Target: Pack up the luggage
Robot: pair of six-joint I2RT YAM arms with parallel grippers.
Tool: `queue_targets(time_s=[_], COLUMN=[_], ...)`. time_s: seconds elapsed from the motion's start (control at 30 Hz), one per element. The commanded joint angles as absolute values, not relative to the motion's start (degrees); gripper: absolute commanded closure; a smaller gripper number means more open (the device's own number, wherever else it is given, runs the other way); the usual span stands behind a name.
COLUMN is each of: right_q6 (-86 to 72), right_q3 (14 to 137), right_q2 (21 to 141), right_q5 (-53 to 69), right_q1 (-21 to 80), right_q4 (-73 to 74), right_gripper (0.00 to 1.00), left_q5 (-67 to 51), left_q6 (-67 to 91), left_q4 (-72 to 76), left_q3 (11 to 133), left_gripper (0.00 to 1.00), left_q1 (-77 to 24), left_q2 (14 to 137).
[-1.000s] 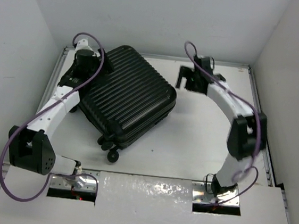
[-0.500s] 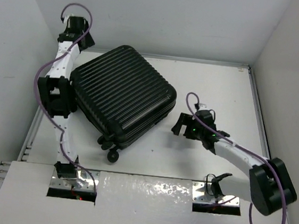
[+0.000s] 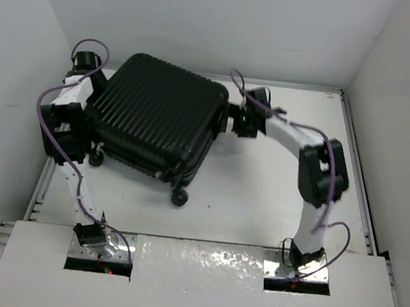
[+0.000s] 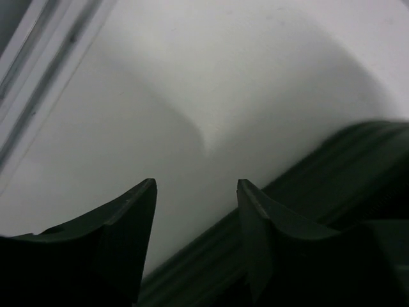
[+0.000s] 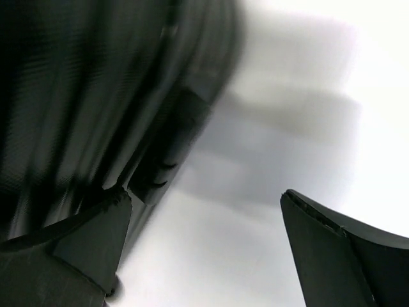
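At the bottom of the top view both arm bases sit on the near edge of the white desk (image 3: pixel 258 203). Above them, left of centre, the luggage (image 3: pixel 158 112) lies flat and closed, ribbed shell up, turned slightly askew. One wheel (image 3: pixel 179 198) sticks out at its lower right corner and another (image 3: pixel 96 160) at its lower left.

The left arm climbs along the left edge of the frame, close beside the luggage. The left pincer (image 4: pixel 195 185) is released, with bare desk showing between its fingers and the luggage rim at the lower right of its wrist view.

The right arm arches in from the right. The right pincer (image 3: pixel 232 118) is just beside the luggage's right side, spread wide and grasping nothing. Its wrist view is blurred, so I cannot tell whether it touches the luggage.
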State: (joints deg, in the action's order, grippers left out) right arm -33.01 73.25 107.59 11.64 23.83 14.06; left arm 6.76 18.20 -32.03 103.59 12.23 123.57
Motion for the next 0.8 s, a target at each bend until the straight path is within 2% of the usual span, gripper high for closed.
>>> queue_targets(time_s=[0.0, 0.03, 0.1, 0.13, 0.2, 0.27, 0.3, 0.33, 0.37, 0.4, 0.47, 0.63, 0.77], right_q6=[-28.75, -27.26, -22.25, -21.28, -21.62, -21.18, -20.92, -20.83, -21.00, -21.18, -20.48, -18.64, -17.75], right_q3=[96.97, 110.00, 123.69, 134.63, 138.95, 129.78, 124.16, 113.49, 109.90, 107.17, 107.05, 105.47, 97.59], right_q2=[119.32, 122.75, 133.56, 139.42, 141.24, 134.53, 130.64, 127.04, 121.69, 120.07, 117.09, 110.49, 103.72], right_q5=[14.84, 15.29, 18.53, 19.85, 20.75, 17.68, 12.79, 11.09, 10.12, 8.98, 6.78, -8.66, -13.54], right_q1=[22.07, 20.84, 19.35, 18.73, 17.58, 16.44, 16.00, 15.47, 14.86, 13.29, 11.79, 10.99, 9.32], right_q4=[18.77, 26.03, 35.53, 37.42, 40.34, 38.07, 31.88, 28.77, 26.83, 26.37, 29.86, 35.68, 35.25], right_gripper=[0.02, 0.02, 0.01, 0.01, 0.01, 0.01, 0.01, 0.01, 0.01, 0.01, 0.01, 0.01, 0.01], left_q5=[-14.14, -15.89, -18.79, -19.24, -16.72, -14.95, -12.16, -10.13, -7.58, -4.17, -2.64, -0.44, 3.16], left_q6=[17.31, 18.79, 21.16, 21.53, 23.28, 25.39, 27.58, 28.29, 28.82, 29.44, 29.18, 28.48, 31.37], left_q4=[-34.82, -33.59, -28.93, -26.13, -24.10, -19.35, -18.12, -17.15, -17.31, -17.75, -17.84, -23.55, -23.64], left_q3=[93.19, 90.55, 82.56, 80.01, 73.32, 67.97, 63.68, 62.42, 61.62, 61.35, 62.13, 70.39, 67.69], left_gripper=[0.49, 0.50, 0.52, 0.52, 0.51, 0.48, 0.46, 0.43, 0.36, 0.35, 0.33, 0.29, 0.27], left_q1=[6.24, 6.07, 5.45, 4.14, 2.82, 1.93, 1.93, 2.11, 2.11, 2.46, 2.64, 3.25, 3.25], left_q2=[116.47, 114.02, 109.98, 108.39, 103.40, 99.25, 95.31, 93.45, 91.95, 89.41, 87.29, 87.10, 80.17])
